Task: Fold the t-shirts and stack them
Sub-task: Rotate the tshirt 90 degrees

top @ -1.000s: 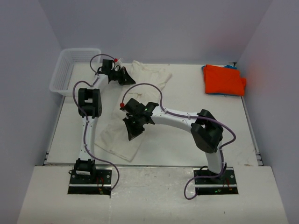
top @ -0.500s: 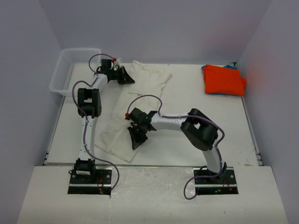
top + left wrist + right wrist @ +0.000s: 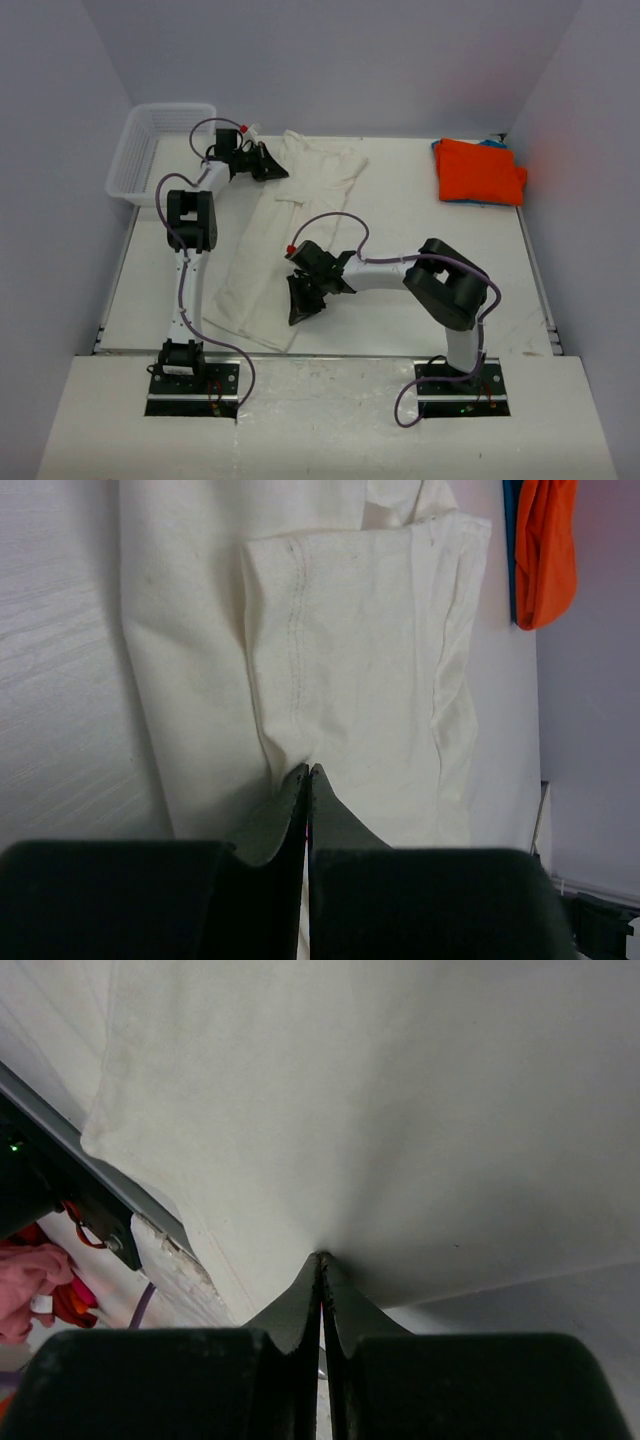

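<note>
The cream t-shirt (image 3: 262, 240) lies stretched in a long strip from the back middle of the table to the front left. My left gripper (image 3: 281, 171) is shut on its far end, pinching a fold of cloth near the sleeve hem (image 3: 307, 769). My right gripper (image 3: 296, 318) is shut on the shirt's near right edge (image 3: 321, 1256), close to the table's front. The cream cloth shows large in both wrist views (image 3: 370, 660) (image 3: 380, 1110). The orange t-shirt (image 3: 479, 171) lies folded at the back right, with a blue edge (image 3: 492, 143) showing under it; both show in the left wrist view (image 3: 545, 550).
A white mesh basket (image 3: 155, 150) stands at the back left corner. The table's front edge (image 3: 60, 1140) runs close to my right gripper. Grey walls close in the table on three sides.
My right gripper has moved toward the front of the table with the shirt's edge, drawing the near part of the shirt narrower. My left gripper has hardly moved.
</note>
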### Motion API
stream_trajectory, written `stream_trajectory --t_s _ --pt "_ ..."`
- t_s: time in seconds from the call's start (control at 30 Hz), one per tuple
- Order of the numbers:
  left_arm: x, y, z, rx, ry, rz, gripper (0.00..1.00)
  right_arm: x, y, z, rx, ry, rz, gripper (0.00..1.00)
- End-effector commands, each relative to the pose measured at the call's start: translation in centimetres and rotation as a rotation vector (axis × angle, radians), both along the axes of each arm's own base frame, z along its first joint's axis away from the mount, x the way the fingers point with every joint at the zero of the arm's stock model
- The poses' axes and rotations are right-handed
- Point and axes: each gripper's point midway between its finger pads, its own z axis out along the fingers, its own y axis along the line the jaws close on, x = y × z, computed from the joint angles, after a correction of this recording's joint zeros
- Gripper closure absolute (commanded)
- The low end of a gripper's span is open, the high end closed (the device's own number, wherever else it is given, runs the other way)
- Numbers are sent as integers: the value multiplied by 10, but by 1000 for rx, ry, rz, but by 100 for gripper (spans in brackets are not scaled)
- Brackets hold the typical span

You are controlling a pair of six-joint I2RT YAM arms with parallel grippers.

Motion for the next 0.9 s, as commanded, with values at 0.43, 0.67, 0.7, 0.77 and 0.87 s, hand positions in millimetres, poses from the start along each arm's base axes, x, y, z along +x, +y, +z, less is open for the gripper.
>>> stream_trajectory --t_s 0.43,0.67,0.7,0.77,0.87 --pt "7 16 -15 -18 -8 36 100 -24 -159 -84 -538 126 -297 100" --pt "9 15 -12 -29 -10 34 100 -15 -190 -85 -540 138 -372 100" --pt "8 16 -13 -28 -7 36 100 -14 -191 -84 -540 134 -375 100" --pt "7 15 -14 -28 -2 36 100 -14 -190 -83 -534 134 -374 100" --pt "1 11 -15 -29 8 29 100 -17 -194 -87 -548 145 -381 100"
